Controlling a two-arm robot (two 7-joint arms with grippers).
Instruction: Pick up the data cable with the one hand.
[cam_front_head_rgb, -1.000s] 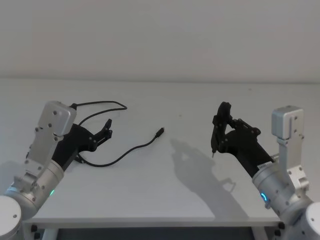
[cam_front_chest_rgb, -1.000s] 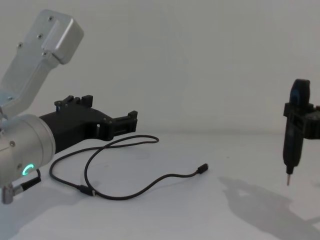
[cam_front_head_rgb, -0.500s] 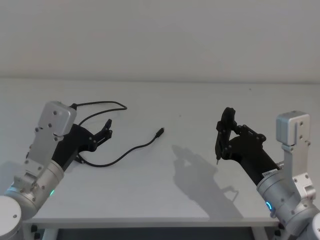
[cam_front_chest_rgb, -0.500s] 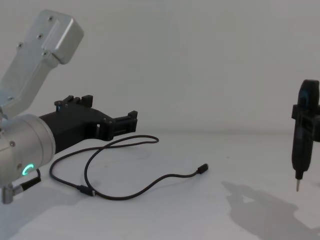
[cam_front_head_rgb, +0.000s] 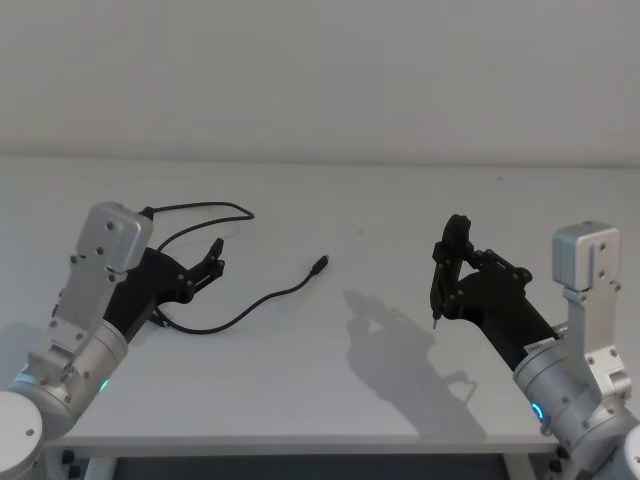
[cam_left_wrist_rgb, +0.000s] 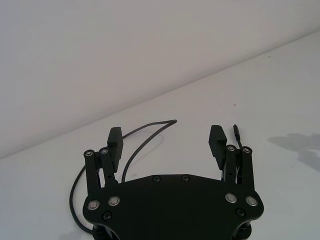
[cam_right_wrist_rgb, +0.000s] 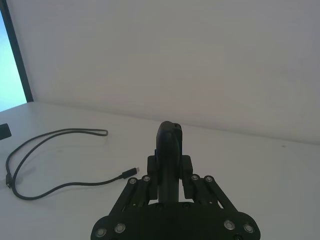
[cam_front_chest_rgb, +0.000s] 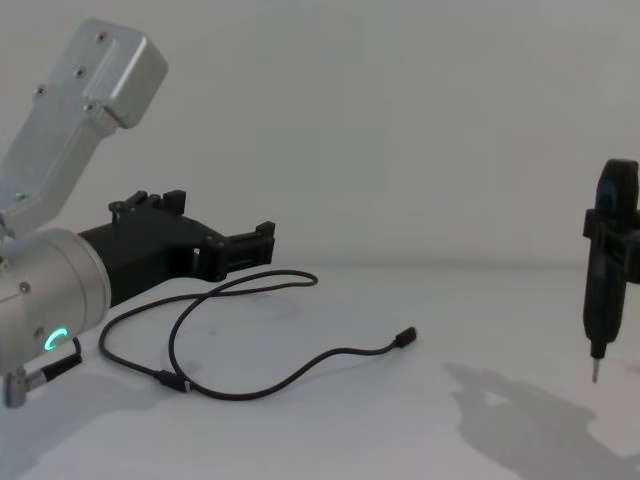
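The data cable lies in loose black loops on the white table at the left, one small plug pointing toward the middle. Its loops also show in the chest view and in both wrist views. My left gripper hovers open over the cable's loops, its jaws wide apart and empty. At the right, my right gripper is shut on an upright black pen-shaped tool with a thin tip pointing down, held above the table.
A short stiff wire with a silver plug hangs by the left arm's green-lit cylinder. The tool's shadow falls on the table between the arms. The table's front edge runs close below both arms.
The right gripper with the tool drew back toward me and to the right, then stopped. The left arm and the cable have not moved.
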